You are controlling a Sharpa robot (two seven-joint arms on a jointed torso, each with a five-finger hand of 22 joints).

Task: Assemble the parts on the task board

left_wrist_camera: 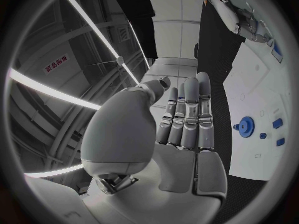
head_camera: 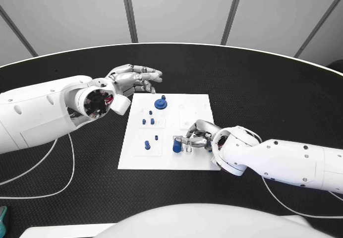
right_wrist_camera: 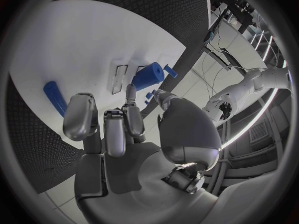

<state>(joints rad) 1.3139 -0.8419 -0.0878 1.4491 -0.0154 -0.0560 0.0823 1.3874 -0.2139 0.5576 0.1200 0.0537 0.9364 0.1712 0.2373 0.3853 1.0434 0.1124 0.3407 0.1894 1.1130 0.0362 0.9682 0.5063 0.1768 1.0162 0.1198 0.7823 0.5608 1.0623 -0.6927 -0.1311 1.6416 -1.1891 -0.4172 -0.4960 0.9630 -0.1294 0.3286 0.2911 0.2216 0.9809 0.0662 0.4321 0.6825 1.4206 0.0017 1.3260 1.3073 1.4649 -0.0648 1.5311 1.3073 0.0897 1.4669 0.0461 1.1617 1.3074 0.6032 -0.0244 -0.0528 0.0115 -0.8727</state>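
The white task board (head_camera: 202, 106) lies mid-table. A blue gear-topped part (head_camera: 161, 103) stands near its far edge, small blue pieces (head_camera: 148, 120) sit behind a blue peg (head_camera: 147, 145), and a blue cylinder (head_camera: 176, 145) stands near the front edge. My right hand (head_camera: 200, 135) hovers low beside the cylinder (right_wrist_camera: 147, 76), fingertips (right_wrist_camera: 131, 92) close to its side and curled; I cannot tell whether they touch it. My left hand (head_camera: 136, 79) hangs above the board's far left corner, fingers extended and empty. The left wrist view shows the left hand (left_wrist_camera: 184, 129), the board (left_wrist_camera: 261, 84) and the gear part (left_wrist_camera: 246, 127).
A white cable (head_camera: 61, 186) loops over the black table on the left. A white flat object (head_camera: 64, 230) and a teal item (head_camera: 2, 218) lie at the near left edge. Black tabletop surrounds the board.
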